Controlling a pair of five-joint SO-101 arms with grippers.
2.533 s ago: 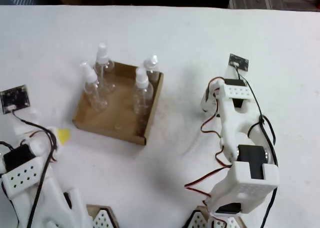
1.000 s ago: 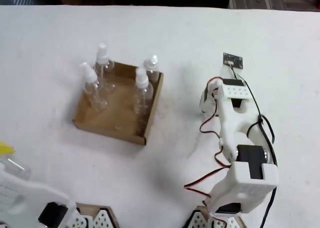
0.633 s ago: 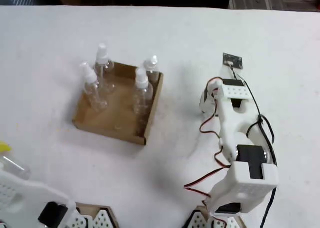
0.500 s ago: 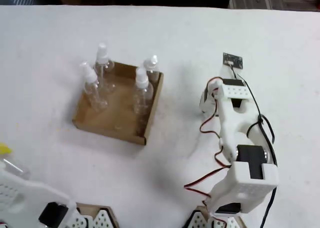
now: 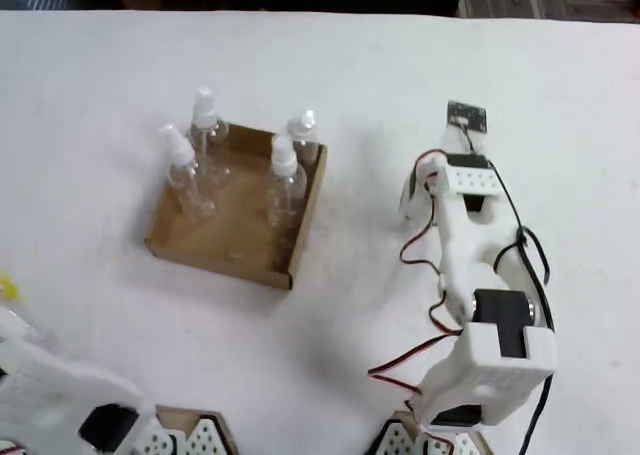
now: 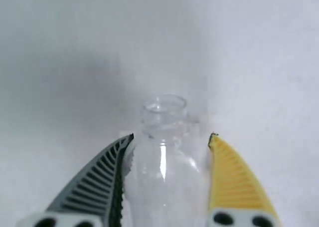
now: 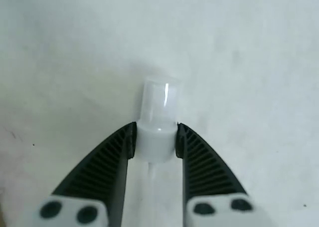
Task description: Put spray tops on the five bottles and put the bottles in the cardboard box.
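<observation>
Bottles (image 5: 285, 180): 4 in cardboard box (image 5: 225, 243); 1 uncapped bottle (image 6: 164, 159) btwn left fingers (image 6: 232, 177).

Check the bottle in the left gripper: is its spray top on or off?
Off. The bottle in the left gripper shows a bare, open neck; the right gripper holds a spray top.

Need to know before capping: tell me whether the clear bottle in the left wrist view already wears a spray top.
No, the clear plastic bottle between the grey and yellow fingers shows an open, bare neck.
</observation>
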